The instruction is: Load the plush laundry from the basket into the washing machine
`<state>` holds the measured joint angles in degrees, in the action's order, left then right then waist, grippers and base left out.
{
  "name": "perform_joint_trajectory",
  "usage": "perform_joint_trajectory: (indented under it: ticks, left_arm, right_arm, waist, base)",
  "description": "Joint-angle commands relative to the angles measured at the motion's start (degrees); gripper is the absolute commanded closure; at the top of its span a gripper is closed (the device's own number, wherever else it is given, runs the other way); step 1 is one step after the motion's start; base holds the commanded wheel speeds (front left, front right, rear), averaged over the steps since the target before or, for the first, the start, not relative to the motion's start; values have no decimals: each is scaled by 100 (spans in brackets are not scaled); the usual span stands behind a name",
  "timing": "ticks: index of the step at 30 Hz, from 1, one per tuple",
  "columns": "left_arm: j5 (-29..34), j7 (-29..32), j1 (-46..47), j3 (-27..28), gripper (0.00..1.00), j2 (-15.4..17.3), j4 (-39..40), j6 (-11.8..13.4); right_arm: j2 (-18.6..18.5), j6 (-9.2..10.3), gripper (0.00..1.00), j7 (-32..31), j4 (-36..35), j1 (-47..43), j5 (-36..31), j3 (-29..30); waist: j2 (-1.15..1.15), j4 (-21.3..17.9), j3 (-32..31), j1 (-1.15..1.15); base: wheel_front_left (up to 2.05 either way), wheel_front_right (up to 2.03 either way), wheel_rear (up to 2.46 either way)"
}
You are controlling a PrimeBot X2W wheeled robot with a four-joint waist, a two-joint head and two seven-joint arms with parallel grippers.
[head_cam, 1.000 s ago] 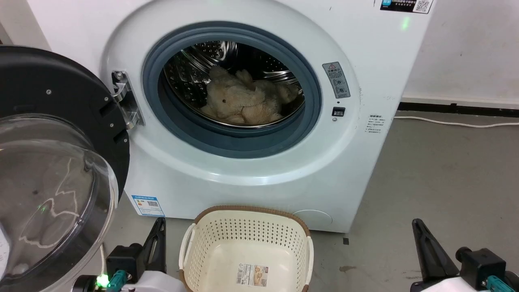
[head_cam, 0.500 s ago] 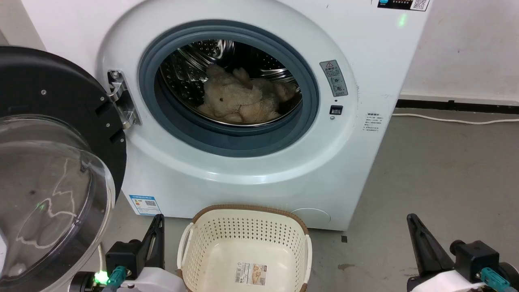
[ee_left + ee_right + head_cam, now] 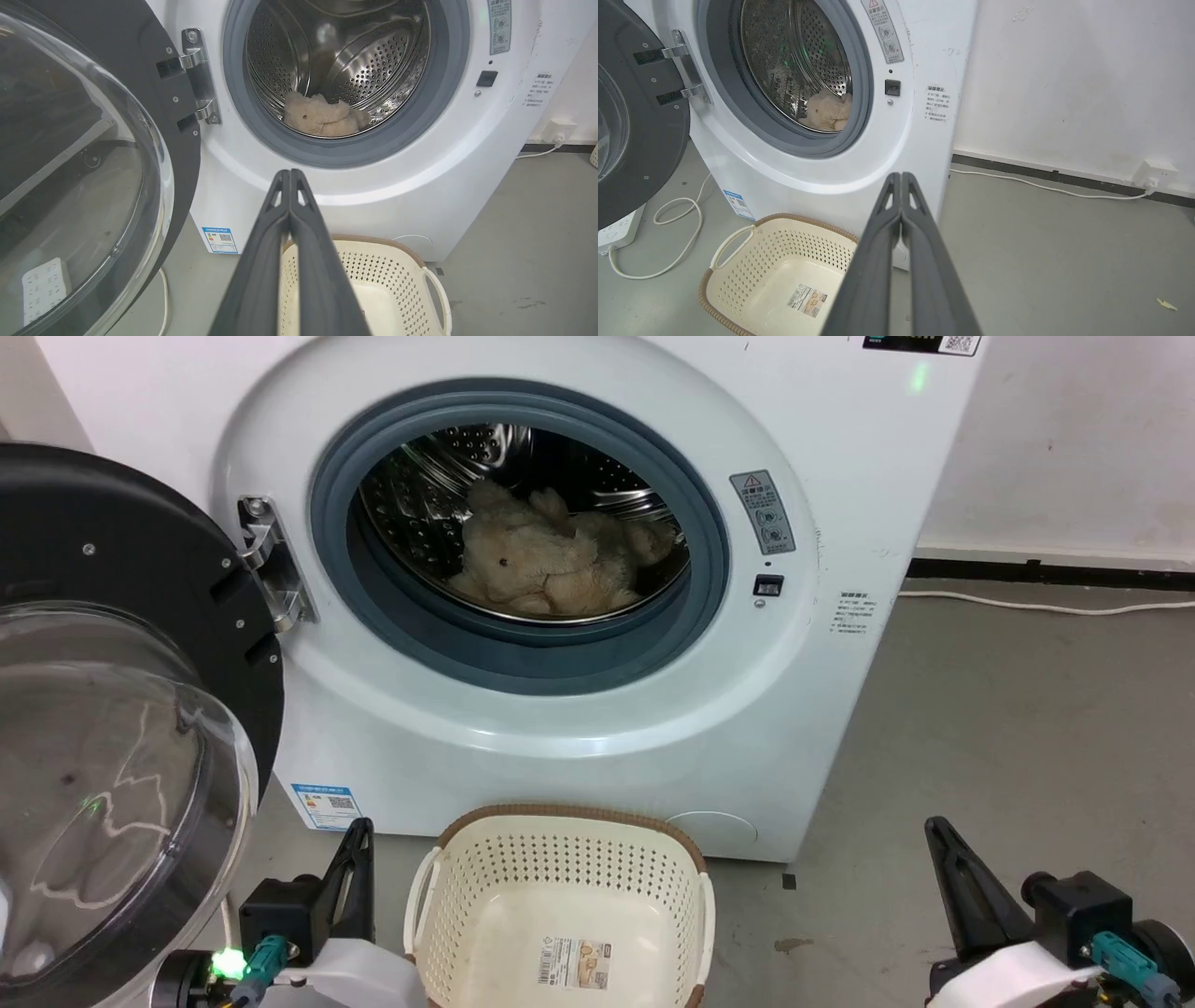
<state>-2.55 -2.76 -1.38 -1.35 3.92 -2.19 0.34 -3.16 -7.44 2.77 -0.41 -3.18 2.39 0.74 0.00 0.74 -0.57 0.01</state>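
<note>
seemingly loaded, plush laundry [image 3: 541, 565] lies in washing machine [image 3: 579, 747], twelve o'clock of basket [image 3: 560, 814]; left pincer [image 3: 289, 173] and right pincer [image 3: 901, 176] pressed together; door [image 3: 121, 569] likely next.

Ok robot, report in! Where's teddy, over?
Left gripper shut, empty. Right gripper shut, empty. Teddy bear lying in the washing machine drum; basket empty. Door open, hatch unblocked.
</note>
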Motion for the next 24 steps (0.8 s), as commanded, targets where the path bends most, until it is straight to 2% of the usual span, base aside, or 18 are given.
perform_joint_trajectory:
  ticks: [1,24]
  left_arm:
    - [62,31,74,22,100,-36,52,-11]
    - [255,276,138,135,100,-104,219,-34]
  right_arm:
    - [23,-4,100,-31,18,109,-54,-15]
    - [28,-5,100,-277,41,318,-239,-74]
  waist:
    - [0,-5,4,0]
    - [0,-74,57,-1]
  base:
    - [0,0,0]
    - [0,0,0]
